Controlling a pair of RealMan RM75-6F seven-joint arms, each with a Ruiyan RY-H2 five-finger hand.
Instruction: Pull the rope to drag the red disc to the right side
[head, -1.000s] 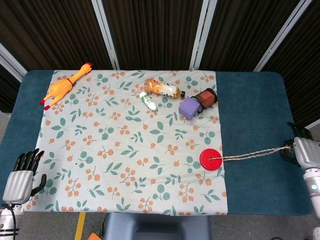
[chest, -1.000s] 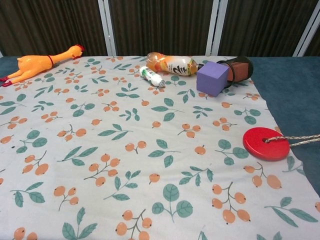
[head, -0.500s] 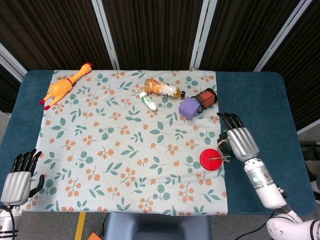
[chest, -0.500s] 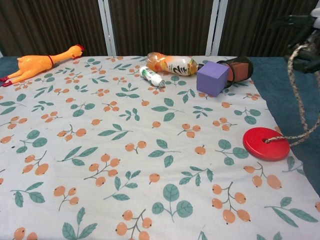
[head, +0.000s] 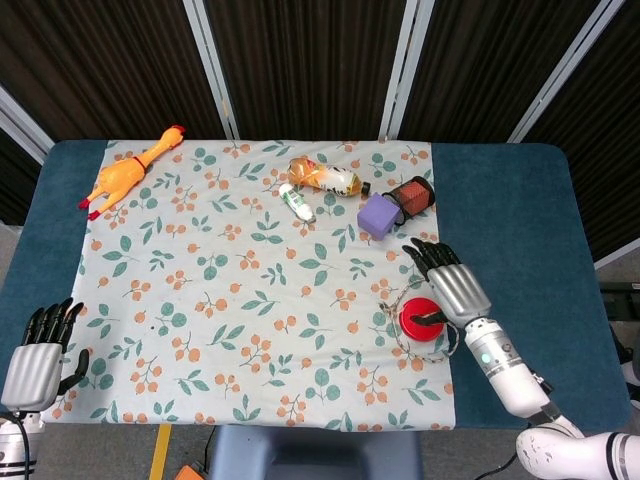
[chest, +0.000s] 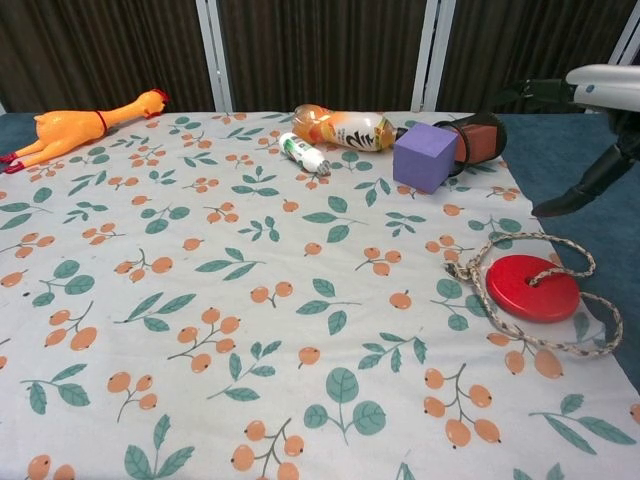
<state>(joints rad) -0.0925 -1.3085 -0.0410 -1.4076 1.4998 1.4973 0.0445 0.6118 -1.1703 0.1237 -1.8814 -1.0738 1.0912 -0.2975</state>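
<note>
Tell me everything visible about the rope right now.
The rope is a pale braided cord, lying slack in a loose loop around the red disc on the floral cloth. One end runs onto the disc's centre. In the chest view no hand touches it; the right hand hovers over it, fingers spread.

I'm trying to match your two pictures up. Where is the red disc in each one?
Head view: the red disc lies low and right of centre, near the cloth's right edge, partly under the right hand.
Chest view: the red disc lies at the right, ringed by the loose rope.
Shared landmark: the purple cube, just beyond the disc in both views.
</note>
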